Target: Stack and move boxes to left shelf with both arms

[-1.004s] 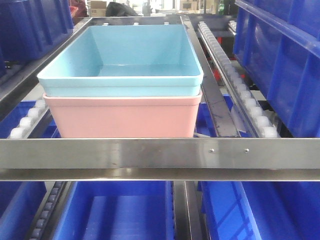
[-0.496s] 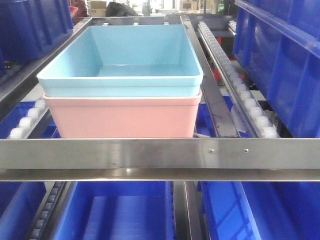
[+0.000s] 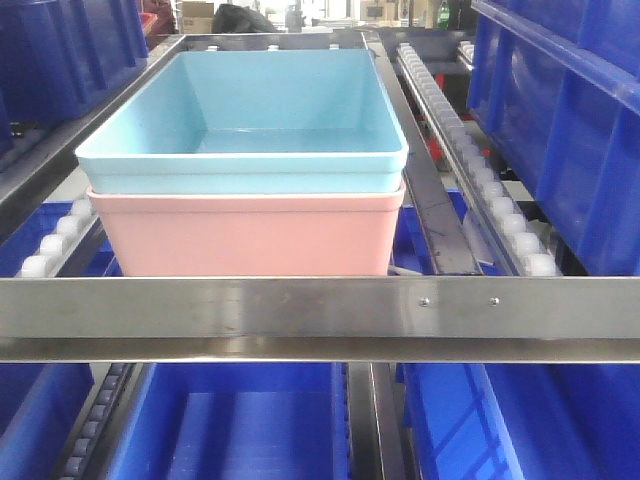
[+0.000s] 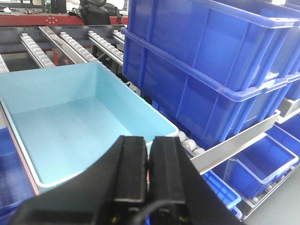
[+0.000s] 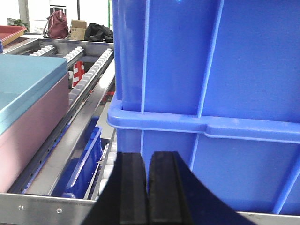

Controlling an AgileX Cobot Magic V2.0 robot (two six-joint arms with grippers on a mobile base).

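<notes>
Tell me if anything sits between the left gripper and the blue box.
Nothing visible does. The left gripper, fingers together and holding nothing, is held short of the light blue box, which is nested in the pink box.

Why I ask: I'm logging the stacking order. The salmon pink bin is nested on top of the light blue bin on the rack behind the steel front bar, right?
Not quite: the order is reversed. The front-facing view shows the light blue bin nested on top of the salmon pink bin, both on the rack behind the steel front bar.
</notes>
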